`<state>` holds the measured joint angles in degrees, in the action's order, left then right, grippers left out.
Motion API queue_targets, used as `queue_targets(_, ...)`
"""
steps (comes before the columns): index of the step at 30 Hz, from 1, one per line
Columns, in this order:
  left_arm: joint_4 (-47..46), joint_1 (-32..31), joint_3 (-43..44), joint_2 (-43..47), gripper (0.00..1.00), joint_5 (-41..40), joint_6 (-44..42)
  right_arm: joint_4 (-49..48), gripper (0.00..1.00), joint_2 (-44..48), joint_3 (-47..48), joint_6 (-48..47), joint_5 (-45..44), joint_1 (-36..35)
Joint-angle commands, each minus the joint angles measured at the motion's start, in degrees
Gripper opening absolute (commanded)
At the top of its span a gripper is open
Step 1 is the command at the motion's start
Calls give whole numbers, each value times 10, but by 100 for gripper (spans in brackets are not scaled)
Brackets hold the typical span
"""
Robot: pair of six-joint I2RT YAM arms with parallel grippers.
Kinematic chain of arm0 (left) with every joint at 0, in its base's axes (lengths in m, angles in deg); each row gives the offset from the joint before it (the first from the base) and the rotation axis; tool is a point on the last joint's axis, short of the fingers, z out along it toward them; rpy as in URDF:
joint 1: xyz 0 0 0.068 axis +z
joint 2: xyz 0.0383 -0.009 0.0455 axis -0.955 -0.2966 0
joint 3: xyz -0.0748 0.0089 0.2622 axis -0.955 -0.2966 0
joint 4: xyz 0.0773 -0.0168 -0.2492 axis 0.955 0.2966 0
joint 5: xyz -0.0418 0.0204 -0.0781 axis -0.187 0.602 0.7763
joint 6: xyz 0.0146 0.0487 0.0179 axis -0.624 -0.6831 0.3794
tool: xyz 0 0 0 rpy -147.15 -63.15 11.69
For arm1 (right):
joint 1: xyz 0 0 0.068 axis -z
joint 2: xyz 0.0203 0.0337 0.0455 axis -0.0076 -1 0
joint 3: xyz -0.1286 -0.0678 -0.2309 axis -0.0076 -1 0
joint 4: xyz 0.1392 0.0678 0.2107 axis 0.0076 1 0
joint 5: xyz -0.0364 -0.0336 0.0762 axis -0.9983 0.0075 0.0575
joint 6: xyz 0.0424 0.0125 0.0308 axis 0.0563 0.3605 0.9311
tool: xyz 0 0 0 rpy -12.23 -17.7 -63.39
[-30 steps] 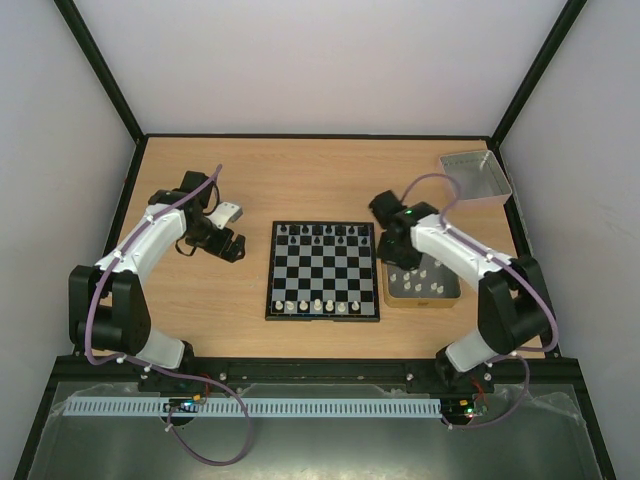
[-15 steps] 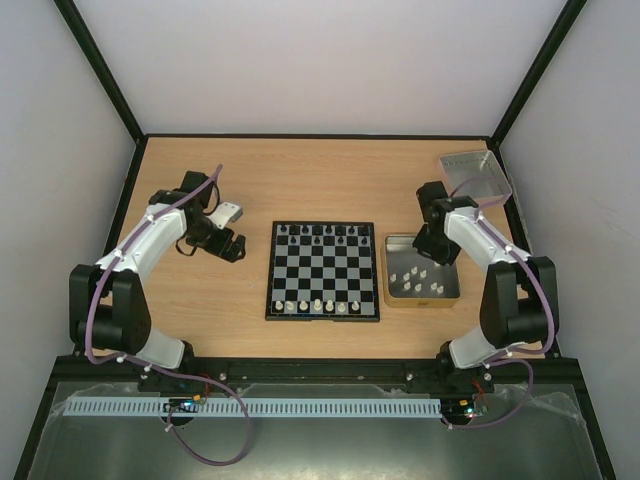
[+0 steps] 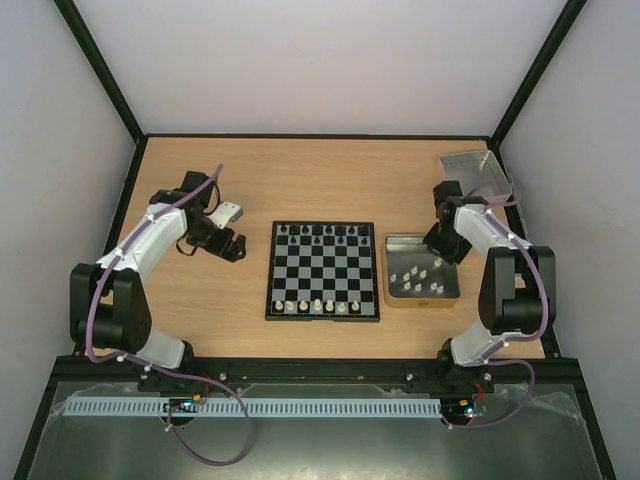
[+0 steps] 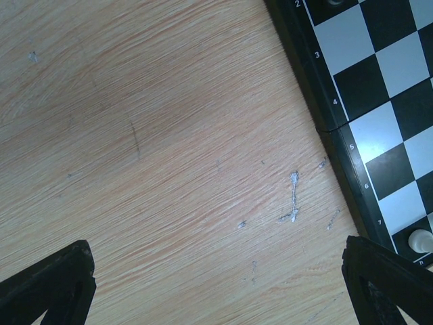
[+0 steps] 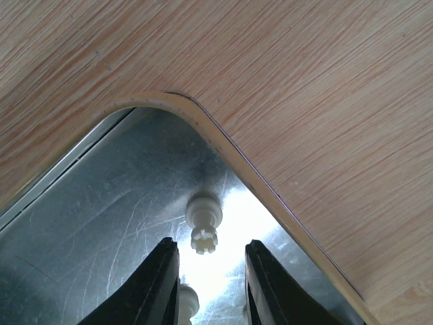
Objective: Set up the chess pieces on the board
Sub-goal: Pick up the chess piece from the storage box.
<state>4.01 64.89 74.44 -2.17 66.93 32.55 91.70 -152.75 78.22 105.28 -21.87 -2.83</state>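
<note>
board [image 3: 323, 290]: black and grey-white checks, black rim, lying flat.
black pieces [image 3: 318, 231]: standing along far row.
white pieces [image 3: 317, 304]: some on near row; others scattered in tray [image 3: 423, 301].

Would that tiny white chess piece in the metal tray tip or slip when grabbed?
Probably light and stiff: the white piece looks like moulded plastic. It may skid or topple if nudged, since the tray is shiny metal. Its rounded body might slip from the right gripper.
</note>
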Motion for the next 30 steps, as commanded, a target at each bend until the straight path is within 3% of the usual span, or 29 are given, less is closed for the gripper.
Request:
queue_targets(1,1,-3,-2,-8,99,6,6,-18,26,-14,-12,-7,7,6)
queue_targets(11,1,-3,-2,-9,99,3,7,-42,23,-29,-25,-9,15,11)
queue_targets(30,4,-3,4,-15,99,2,5,-24,2,9,-33,-20,-16,12)
